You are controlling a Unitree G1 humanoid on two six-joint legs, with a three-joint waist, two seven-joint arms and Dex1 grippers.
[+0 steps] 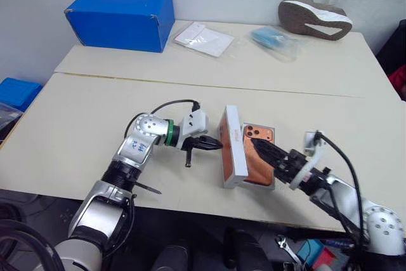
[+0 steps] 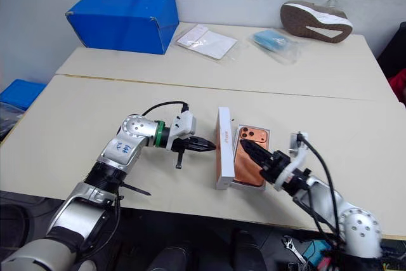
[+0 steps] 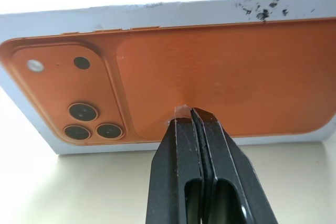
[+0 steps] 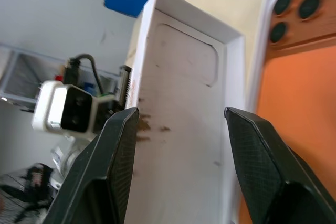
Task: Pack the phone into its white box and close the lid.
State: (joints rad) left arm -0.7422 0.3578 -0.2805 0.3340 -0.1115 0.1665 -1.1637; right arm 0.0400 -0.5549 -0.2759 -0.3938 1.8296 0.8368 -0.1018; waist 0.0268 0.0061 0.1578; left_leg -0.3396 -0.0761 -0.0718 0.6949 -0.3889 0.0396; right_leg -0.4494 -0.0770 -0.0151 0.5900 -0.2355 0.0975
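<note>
Now the closing step is on: the left gripper [image 1: 212, 145], fingers pressed shut with nothing between them, has its tips against the printed outer face of the lid [image 1: 231, 147], which stands on its long edge just left of the white box [image 1: 274, 132]. Glossy orange print outside, matte embossed card with dark specks inside. The phone [image 1: 257, 155], smooth copper with rounded corners, lies in the box. The right gripper [image 1: 269, 154] hangs over it, jaws apart, empty. Next, I'd judge, tip the lid over squarely onto the box.
</note>
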